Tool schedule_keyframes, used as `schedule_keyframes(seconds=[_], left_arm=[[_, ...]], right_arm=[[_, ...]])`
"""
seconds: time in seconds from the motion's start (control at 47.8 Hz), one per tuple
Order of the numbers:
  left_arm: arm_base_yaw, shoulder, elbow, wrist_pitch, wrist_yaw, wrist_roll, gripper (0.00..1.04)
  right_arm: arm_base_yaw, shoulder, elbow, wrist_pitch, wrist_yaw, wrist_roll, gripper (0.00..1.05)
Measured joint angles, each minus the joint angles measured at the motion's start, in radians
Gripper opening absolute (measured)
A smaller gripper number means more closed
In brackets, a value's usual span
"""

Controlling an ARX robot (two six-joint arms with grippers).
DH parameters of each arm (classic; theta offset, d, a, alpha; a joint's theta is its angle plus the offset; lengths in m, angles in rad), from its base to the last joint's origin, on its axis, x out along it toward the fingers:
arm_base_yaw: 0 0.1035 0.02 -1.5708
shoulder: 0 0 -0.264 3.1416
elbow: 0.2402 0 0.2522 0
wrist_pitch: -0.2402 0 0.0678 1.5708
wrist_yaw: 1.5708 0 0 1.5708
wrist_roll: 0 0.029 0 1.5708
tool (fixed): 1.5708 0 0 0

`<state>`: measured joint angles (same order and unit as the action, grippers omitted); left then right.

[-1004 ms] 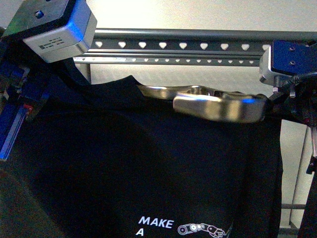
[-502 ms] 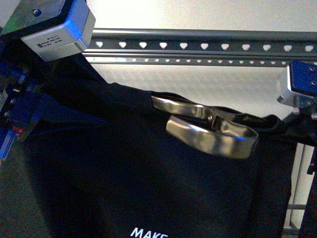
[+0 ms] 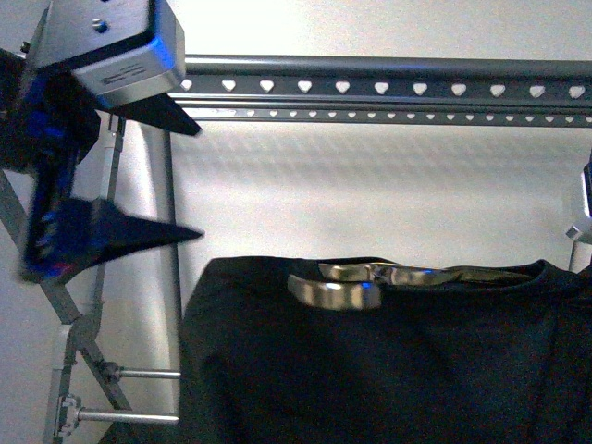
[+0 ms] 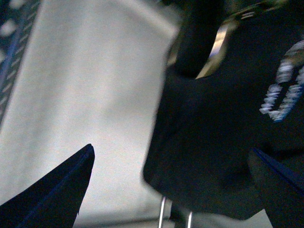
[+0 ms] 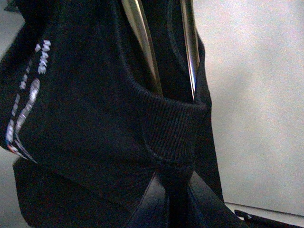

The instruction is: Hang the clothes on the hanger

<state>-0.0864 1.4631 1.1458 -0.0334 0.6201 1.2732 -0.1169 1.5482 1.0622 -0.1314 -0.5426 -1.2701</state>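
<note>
— So, where is the black T-shirt (image 3: 370, 370)?
— Low in the front view, from the centre to the right, hanging broad and flat. Its top edge runs nearly level, well below the clothes rack (image 3: 370, 88) and its top rail of heart-shaped holes. A wide band of bare pale wall lies open between rail and shirt.
— What shows at the neck?
— A shiny metal piece (image 3: 347, 291) lies along the neck opening, partly tucked into the fabric. In the right wrist view, two bright metal strips run down inside the ribbed collar (image 5: 175, 128).
— And the shirt's sides?
— Its left edge drops straight, just right of the rack's upright tube (image 3: 171, 277); I cannot tell whether they touch. The right side runs out of the picture.
— The left end effector (image 3: 200, 183)?
— High on the left, spread wide and empty, its two dark pointed fingers (image 3: 139, 236) aimed right. The upper one crosses the rail's left end. The lower tip ends above the shirt's top left corner, apart from it. The left wrist view is blurred: shirt and white print (image 4: 285, 85) beyond the fingertips.
— The right end effector (image 5: 168, 194)?
— The front view shows only a sliver of that arm at the right edge. The right wrist view shows it clamped narrow on the T-shirt, pinching the fabric just under the collar rib.
</note>
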Motion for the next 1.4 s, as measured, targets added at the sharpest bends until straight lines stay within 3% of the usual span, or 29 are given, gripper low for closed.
schedule_keyframes(seconds=[0.042,0.126,0.167,0.251,0.377,0.481,0.565,0.816,0.879,0.983,1.234,1.402], left_arm=[[0.003,-0.002,-0.044,0.157,-0.083,-0.149,0.98],[0.028,0.01,-0.08,0.493,-0.325,-0.618,0.98],[0.045,0.01,-0.074,0.568,-0.413,-0.852,0.98],[0.071,-0.007,-0.059,0.594,-0.512,-1.135,0.98],[0.084,-0.031,-0.055,0.577,-0.526,-1.382,0.98],[0.071,-0.047,-0.055,0.544,-0.459,-1.543,0.98],[0.037,-0.132,-0.134,0.388,-0.653,-1.435,0.78],[0.073,-0.317,-0.493,0.539,-0.624,-1.296,0.35],[0.088,-0.364,-0.597,0.581,-0.628,-1.29,0.19],[0.087,-0.42,-0.693,0.619,-0.62,-1.286,0.02],[0.086,-0.543,-0.862,0.658,-0.62,-1.279,0.04],[0.086,-0.644,-0.958,0.66,-0.62,-1.278,0.04]], right_arm=[[-0.001,-0.007,-0.006,0.014,-0.002,0.037,0.04],[-0.003,-0.051,-0.036,0.018,0.006,0.144,0.04],[-0.006,-0.077,-0.053,0.014,0.011,0.185,0.04],[-0.013,-0.116,-0.078,0.003,0.033,0.268,0.04],[-0.022,-0.154,-0.08,-0.07,0.104,0.42,0.04],[-0.029,-0.19,-0.069,-0.179,0.048,0.696,0.04],[-0.029,-0.196,-0.014,-0.227,0.015,0.934,0.04],[-0.043,-0.094,0.23,-0.175,0.062,1.403,0.04],[-0.042,-0.022,0.322,-0.164,0.091,1.555,0.04],[-0.035,0.053,0.397,-0.163,0.122,1.658,0.04],[-0.021,0.139,0.48,-0.147,0.122,1.768,0.04],[0.025,0.071,0.4,-0.134,0.13,1.684,0.04]])
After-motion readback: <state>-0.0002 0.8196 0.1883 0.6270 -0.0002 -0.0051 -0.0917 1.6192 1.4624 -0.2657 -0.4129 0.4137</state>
